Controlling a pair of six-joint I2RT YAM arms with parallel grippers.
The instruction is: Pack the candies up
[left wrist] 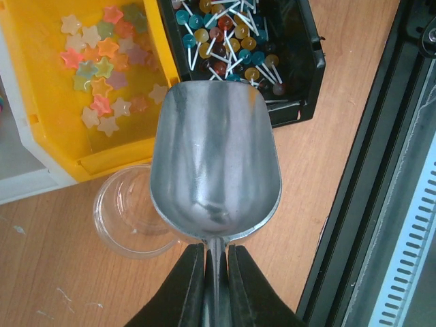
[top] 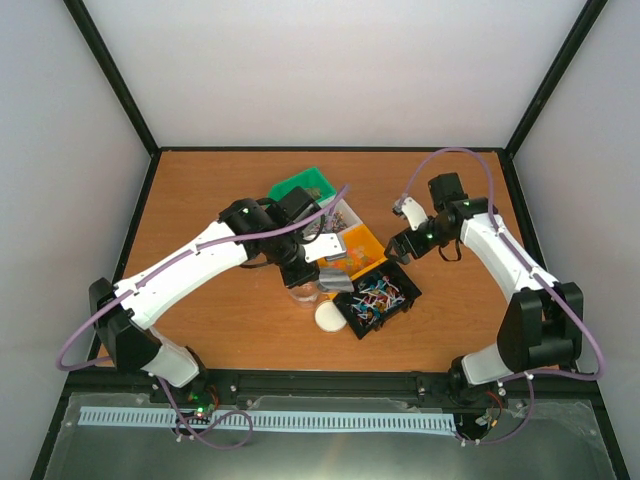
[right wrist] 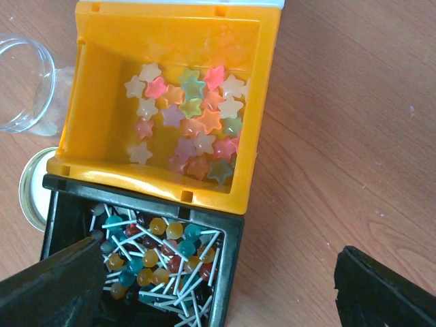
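The candies (right wrist: 189,120) are small star-shaped sweets in mixed colours lying in an orange bin (right wrist: 88,122); they also show in the left wrist view (left wrist: 102,75). My left gripper (left wrist: 216,272) is shut on the handle of an empty metal scoop (left wrist: 214,163), held above the table between a clear round jar (left wrist: 122,218) and the bins. In the top view the left gripper (top: 310,262) and the scoop (top: 336,277) hang beside the orange bin (top: 368,243). My right gripper (right wrist: 218,293) is open and empty above the black bin's corner; it also shows in the top view (top: 403,246).
A black bin (right wrist: 231,272) of lollipops (right wrist: 160,255) touches the orange bin. A white bin (top: 343,214) and a green bin (top: 303,186) stand behind them. The empty jar (top: 303,293) and a white lid (top: 330,317) lie left of the black bin (top: 400,300).
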